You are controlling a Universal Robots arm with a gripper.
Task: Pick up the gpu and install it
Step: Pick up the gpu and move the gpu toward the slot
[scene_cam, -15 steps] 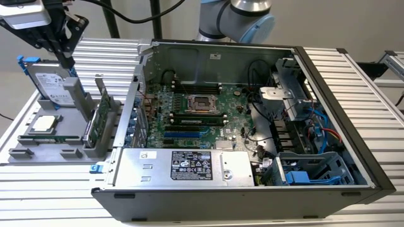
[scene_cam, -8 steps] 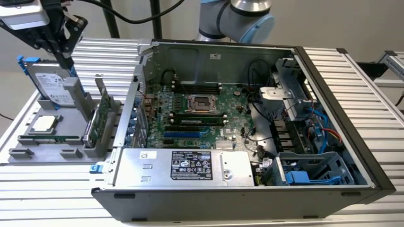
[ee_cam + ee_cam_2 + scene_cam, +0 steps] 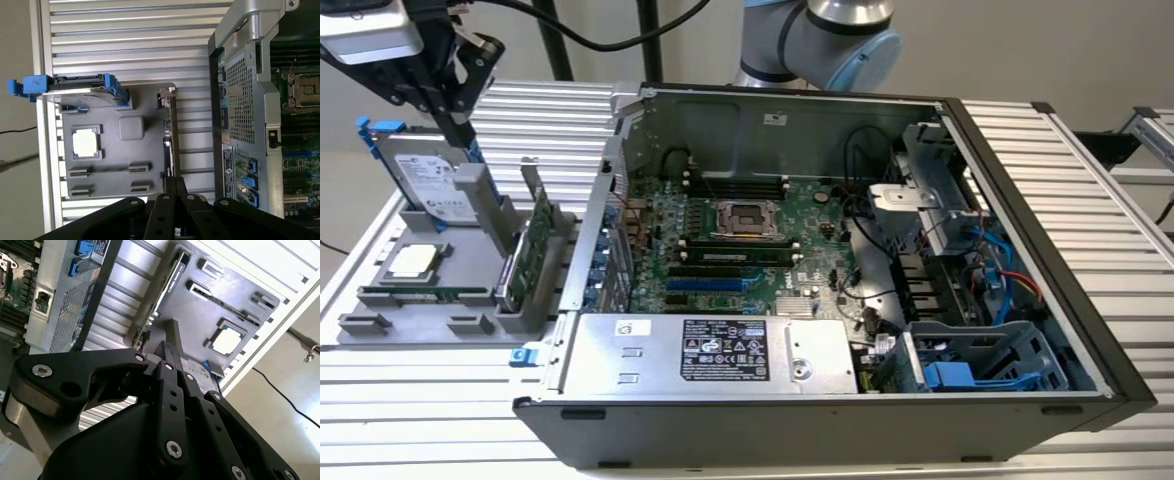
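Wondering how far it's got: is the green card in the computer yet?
Not yet. The gpu stands on edge in a slot of the grey tray, outside the open computer case.

Gpu (image 3: 542,232) upright in tray (image 3: 400,325), beside case (image 3: 854,425)

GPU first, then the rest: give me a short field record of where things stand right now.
gpu: on edge in the gray tray, beside the computer case, not installed
pincer: above the tray, clear of the gpu, carrying nothing
hard drive: upright in the tray
processor chip: flat in the tray
computer case: open, motherboard exposed
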